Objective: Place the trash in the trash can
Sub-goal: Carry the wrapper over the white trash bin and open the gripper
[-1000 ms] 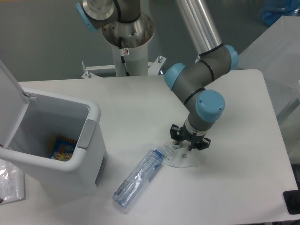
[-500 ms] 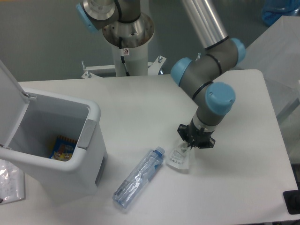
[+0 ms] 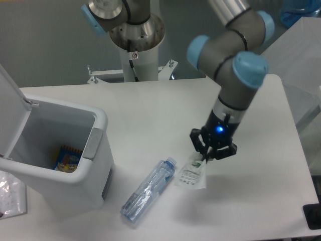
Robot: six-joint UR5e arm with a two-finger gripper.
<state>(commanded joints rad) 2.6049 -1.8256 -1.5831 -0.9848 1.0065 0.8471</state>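
My gripper (image 3: 206, 153) is shut on the top edge of the small whitish wrapper and holds it lifted off the table; the wrapper hangs below the fingers. The crushed bluish clear bottle (image 3: 147, 191) lies on the table to the left of the wrapper, its cap end pointing up right. The white trash can (image 3: 94, 150) stands at the left with its lid flipped open. A colourful packet (image 3: 67, 158) lies inside on its bottom.
The robot's base column (image 3: 135, 40) stands at the back of the table. A clear plastic bag (image 3: 10, 193) lies at the far left beside the can. The table's right edge (image 3: 296, 145) runs close behind the arm.
The gripper has risen and moved slightly right with the wrapper in it, lifting the wrapper off the table. The bottle and the can have not moved.
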